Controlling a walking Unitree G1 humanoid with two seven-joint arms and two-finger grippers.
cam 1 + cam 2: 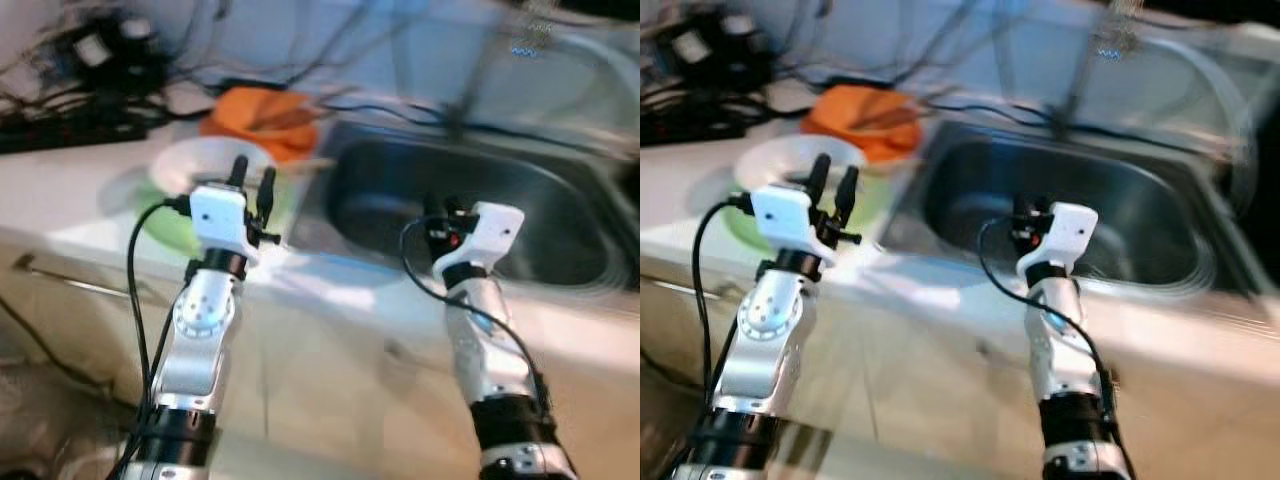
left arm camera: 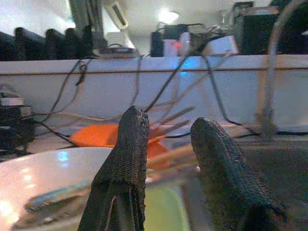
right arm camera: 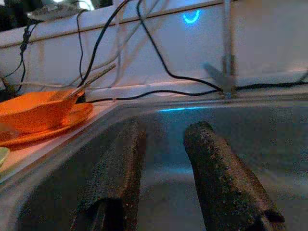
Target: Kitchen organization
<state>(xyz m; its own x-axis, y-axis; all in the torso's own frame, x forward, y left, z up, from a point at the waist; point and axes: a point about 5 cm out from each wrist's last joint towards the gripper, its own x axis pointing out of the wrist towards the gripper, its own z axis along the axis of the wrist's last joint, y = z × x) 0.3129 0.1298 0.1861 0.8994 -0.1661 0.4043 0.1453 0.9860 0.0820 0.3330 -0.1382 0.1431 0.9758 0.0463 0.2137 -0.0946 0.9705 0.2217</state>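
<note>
My left claw [image 1: 252, 178] is open and holds nothing, right over the white plate [image 1: 205, 160] near the desk's [image 1: 70, 195] front edge, beside the sink [image 1: 560, 215]. I think the plate is hard, smooth and could break, so I would pinch its rim. The orange bowl [image 1: 262, 118] sits behind it. My right claw [image 3: 159, 159] is open over the sink.

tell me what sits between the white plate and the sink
In the left eye view, something green and a wooden handle separate the white plate from the sink; the orange dish sits behind that gap.
</note>
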